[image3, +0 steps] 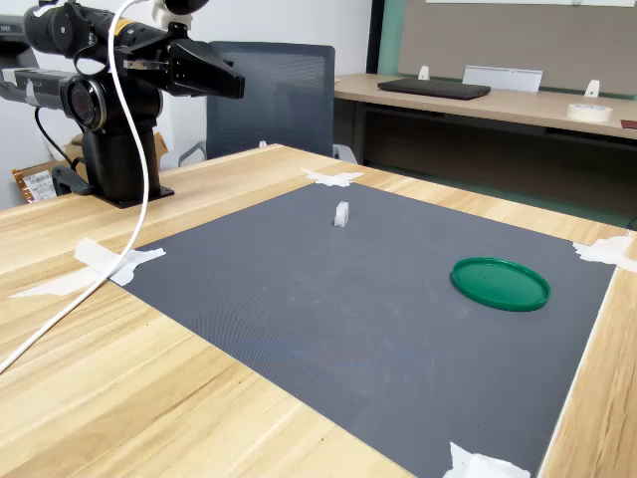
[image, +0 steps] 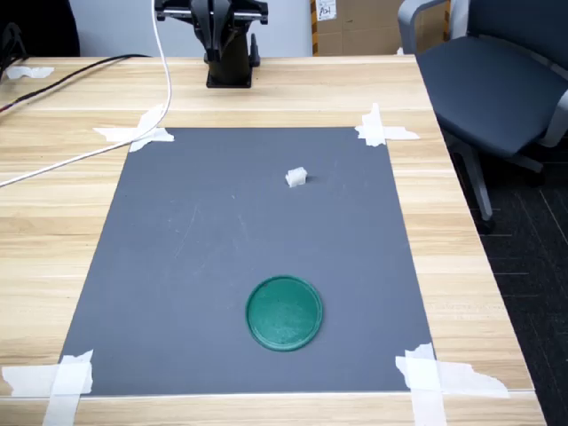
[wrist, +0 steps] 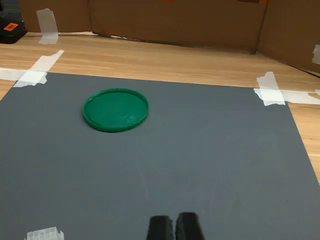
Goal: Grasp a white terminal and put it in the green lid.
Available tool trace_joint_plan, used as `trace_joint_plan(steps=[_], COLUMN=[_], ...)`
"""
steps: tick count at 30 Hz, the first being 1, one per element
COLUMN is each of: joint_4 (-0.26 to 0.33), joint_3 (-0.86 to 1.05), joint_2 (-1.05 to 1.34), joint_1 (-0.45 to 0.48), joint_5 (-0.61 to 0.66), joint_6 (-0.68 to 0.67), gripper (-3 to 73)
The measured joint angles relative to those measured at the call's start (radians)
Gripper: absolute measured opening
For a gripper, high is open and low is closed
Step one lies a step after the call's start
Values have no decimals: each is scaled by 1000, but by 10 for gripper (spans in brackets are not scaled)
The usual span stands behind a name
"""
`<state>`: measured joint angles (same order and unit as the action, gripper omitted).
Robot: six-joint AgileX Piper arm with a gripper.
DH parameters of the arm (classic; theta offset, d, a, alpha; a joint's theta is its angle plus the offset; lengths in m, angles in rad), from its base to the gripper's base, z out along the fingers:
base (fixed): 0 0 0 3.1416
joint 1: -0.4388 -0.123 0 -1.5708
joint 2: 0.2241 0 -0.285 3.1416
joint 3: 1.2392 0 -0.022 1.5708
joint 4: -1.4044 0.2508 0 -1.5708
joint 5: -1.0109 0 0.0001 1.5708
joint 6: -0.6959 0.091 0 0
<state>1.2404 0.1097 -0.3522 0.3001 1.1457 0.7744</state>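
The white terminal (image: 296,177) is a tiny blocky piece standing on the grey mat (image: 177,266), toward its far side in the first exterior view. It also shows in the second exterior view (image3: 341,214) and at the edge of the wrist view (wrist: 45,234). The green lid (image: 284,312) lies flat and empty near the mat's front edge, seen too in the second exterior view (image3: 499,283) and the wrist view (wrist: 115,109). My gripper (image3: 237,84) hangs high above the table near the arm's base, far from both. Its black fingertips (wrist: 161,227) sit close together, shut on nothing.
The arm's black base (image: 229,62) stands on the wooden table behind the mat, with a white cable (image: 89,153) trailing off it. White tape strips (image: 382,129) hold the mat's corners. An office chair (image: 497,80) stands off the table's right side in the first exterior view.
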Motion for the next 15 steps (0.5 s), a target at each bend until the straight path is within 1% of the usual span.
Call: trace_joint_plan(steps=[9,15], joint_4=[0,-1], joint_3=[0,-7], joint_2=[-5,-95], joint_1=[0,0], joint_5=[0,28], joint_6=[-13,-20], gripper=[-29,-29])
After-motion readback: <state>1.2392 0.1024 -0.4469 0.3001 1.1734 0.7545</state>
